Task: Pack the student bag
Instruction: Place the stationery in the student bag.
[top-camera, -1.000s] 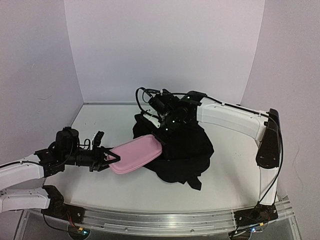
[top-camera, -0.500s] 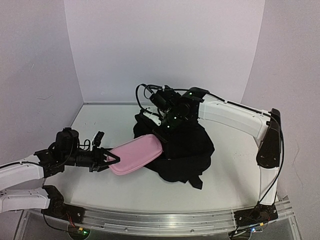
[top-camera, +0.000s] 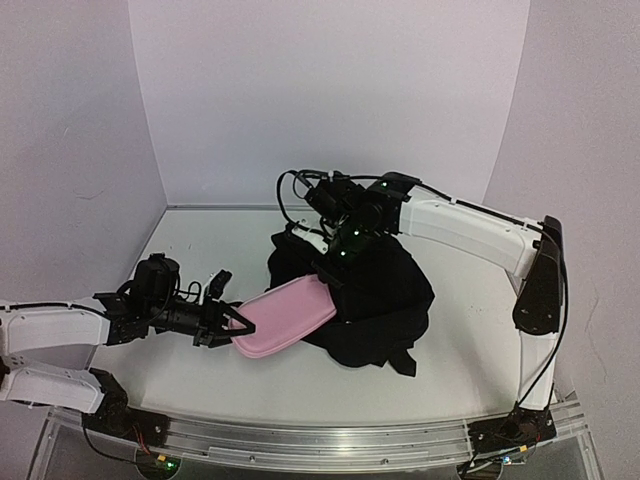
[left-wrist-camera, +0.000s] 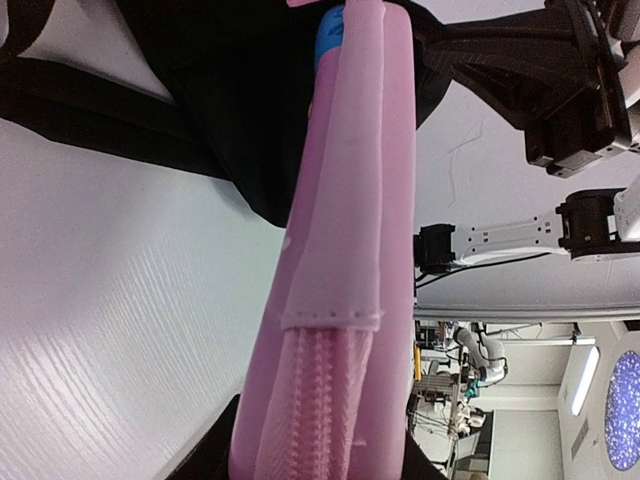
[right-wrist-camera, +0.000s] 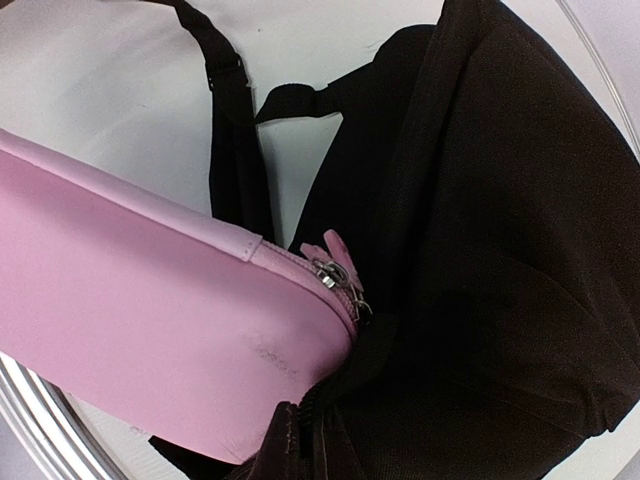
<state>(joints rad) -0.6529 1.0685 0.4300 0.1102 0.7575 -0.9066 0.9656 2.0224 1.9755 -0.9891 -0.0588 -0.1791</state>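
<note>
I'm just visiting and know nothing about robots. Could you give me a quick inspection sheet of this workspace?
Surface: white table.
Job's things: black student bag slumped mid-table; pink pencil case, its far end at the bag's opening.
Clutter: nothing seen.
Grippers: left gripper shut on the pencil case's near end; right gripper at the bag's opening, jaws hidden.
Cables: black cables loop above the right wrist.
Surroundings: plain pale walls; metal rail along the near edge.
</note>
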